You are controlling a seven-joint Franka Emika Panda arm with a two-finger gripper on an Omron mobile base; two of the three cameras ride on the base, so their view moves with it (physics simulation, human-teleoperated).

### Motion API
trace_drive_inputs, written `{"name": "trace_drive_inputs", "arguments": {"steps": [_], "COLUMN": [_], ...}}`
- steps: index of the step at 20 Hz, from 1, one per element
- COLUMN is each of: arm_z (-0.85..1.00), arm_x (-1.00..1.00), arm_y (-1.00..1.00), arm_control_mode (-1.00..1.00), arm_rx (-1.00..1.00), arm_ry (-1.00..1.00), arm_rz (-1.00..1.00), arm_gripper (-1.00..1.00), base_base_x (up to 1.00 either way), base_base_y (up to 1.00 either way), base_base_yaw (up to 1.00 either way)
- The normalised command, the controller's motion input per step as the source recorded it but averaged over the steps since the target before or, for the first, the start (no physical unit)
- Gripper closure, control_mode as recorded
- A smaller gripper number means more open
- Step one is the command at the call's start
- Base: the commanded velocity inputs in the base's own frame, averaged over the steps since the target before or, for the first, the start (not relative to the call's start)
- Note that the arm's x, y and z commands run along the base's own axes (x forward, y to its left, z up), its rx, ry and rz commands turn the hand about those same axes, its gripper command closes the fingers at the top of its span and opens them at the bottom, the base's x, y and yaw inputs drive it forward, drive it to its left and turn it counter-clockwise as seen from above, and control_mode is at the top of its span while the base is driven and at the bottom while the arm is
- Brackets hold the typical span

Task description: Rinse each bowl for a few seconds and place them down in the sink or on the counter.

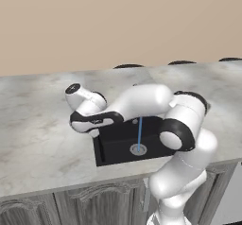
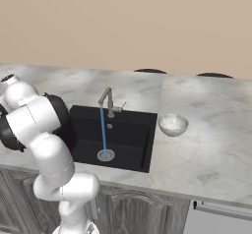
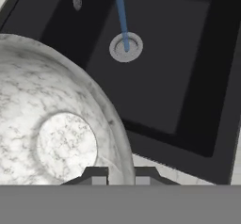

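Marbled worktop [image 2: 206,144], black sink [image 2: 130,134] running one blue water stream [image 2: 103,130]. Pincer [image 3: 121,173] nearly closed on rim of first bowl [image 3: 56,124], at sink's left edge. Second bowl [image 2: 173,124] sits right of sink. Two bowls total.

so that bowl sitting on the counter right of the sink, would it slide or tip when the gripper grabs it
The bowl looks glossy and rounded, so it would probably slip in a loose rim pinch. It sits upright on the smooth counter, so a sideways nudge likely slides it rather than tips it. It looks rigid and possibly breakable; the gripper should set it down gently.
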Motion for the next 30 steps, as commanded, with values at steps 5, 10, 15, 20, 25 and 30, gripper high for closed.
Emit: {"name": "trace_drive_inputs", "arguments": {"steps": [5,10,15,20,25,30], "arm_z": [0.0,-0.03,-0.02,-0.01,-0.01,-0.02], "arm_x": [0.06,0.07,0.01,0.03,0.0,0.0], "arm_y": [-0.31,-0.21,-0.21,-0.28,-0.26,-0.34], "arm_control_mode": [-1.0,-1.0,-1.0,-1.0,-1.0,-1.0], "arm_rx": [-0.03,0.0,-0.02,-0.02,-0.01,0.02], "arm_ry": [0.05,0.12,0.07,0.01,0.0,0.0], "arm_rz": [-0.07,-0.05,-0.08,-0.12,-0.14,-0.13], "arm_gripper": [1.0,1.0,1.0,1.0,1.0,1.0], "base_base_x": [0.0,0.0,0.0,0.0,0.0,0.0], "base_base_y": [0.0,0.0,0.0,0.0,0.0,0.0], "base_base_yaw": [0.0,0.0,0.0,0.0,0.0,0.0]}}
